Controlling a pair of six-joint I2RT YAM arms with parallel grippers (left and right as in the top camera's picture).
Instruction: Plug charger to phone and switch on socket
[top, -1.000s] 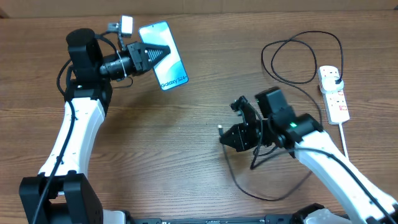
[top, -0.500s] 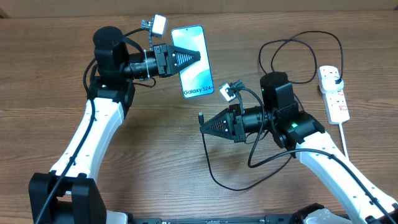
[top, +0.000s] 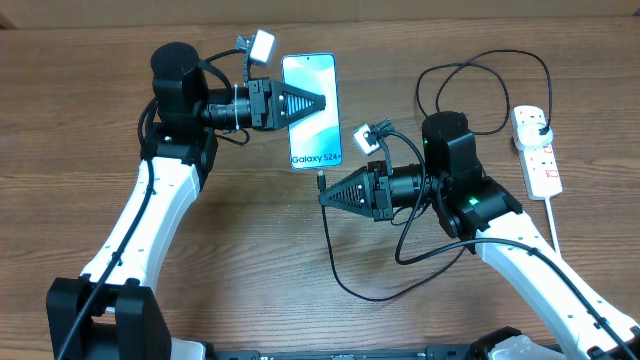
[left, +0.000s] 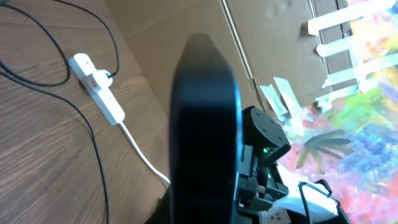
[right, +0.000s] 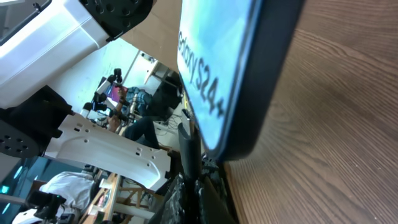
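1 slim, dark-rimmed phone (top: 314, 136) glows light blue, lettered "Galaxy S24+".

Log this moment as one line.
left gripper: shut on phone | right gripper: shut on charger tip at phone's bottom edge | insertion: unclear | socket: no gripper near it

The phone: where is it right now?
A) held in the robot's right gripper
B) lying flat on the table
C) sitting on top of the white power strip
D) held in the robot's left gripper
D: the left gripper is shut on the phone, while the right gripper holds the charger tip just below the phone's bottom edge.
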